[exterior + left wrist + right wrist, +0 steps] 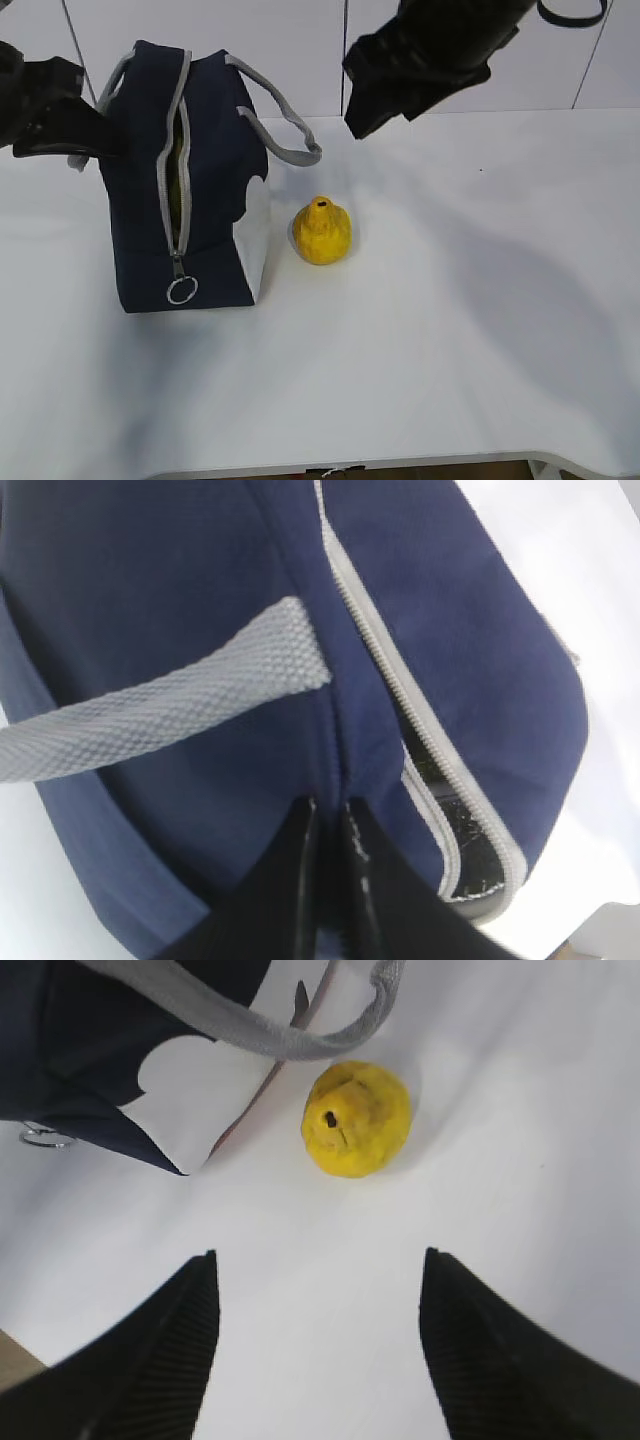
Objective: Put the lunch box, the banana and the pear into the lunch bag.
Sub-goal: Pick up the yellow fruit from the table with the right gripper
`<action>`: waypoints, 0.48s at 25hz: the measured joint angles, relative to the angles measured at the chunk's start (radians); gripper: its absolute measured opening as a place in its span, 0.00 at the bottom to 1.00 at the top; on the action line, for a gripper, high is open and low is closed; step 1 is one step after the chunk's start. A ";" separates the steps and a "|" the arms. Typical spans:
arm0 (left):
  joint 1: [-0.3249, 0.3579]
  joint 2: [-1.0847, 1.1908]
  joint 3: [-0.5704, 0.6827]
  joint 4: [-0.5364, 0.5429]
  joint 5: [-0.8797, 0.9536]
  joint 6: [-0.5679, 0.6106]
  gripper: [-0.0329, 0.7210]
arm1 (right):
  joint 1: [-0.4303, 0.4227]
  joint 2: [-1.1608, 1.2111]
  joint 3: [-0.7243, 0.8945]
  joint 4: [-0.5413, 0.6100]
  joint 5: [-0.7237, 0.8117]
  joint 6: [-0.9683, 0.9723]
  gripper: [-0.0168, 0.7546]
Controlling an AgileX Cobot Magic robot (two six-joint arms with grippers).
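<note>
While lunch bag (205, 190) unzipped, pear (321, 232) outside; left gripper (328, 820) pinching bag fabric, right gripper (318, 1350) spread.

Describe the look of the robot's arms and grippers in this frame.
Both arms are black with blocky housings. A black cable loops beside the right arm. The right gripper has broad, wedge-shaped black fingers with finely ribbed inner pads. The left gripper has smooth black fingers tapering to narrow tips. No markings are visible.

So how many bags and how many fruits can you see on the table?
Bags: 1, the navy lunch bag.
Fruit: 1, the yellow pear.
Total: 2.
</note>
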 joint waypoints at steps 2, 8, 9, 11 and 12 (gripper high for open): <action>0.000 0.000 0.000 0.000 0.000 0.000 0.03 | 0.000 -0.038 0.099 0.000 -0.062 -0.002 0.69; 0.000 0.000 0.000 0.002 0.004 -0.002 0.03 | 0.000 -0.118 0.363 0.104 -0.286 -0.062 0.69; 0.000 0.000 0.000 0.002 0.006 -0.004 0.03 | 0.000 -0.126 0.404 0.126 -0.331 -0.078 0.69; 0.000 0.000 0.000 0.002 0.010 -0.003 0.03 | 0.000 -0.139 0.474 0.169 -0.414 -0.116 0.69; 0.000 0.000 0.000 0.002 0.012 -0.003 0.03 | 0.000 -0.143 0.507 0.184 -0.457 -0.133 0.69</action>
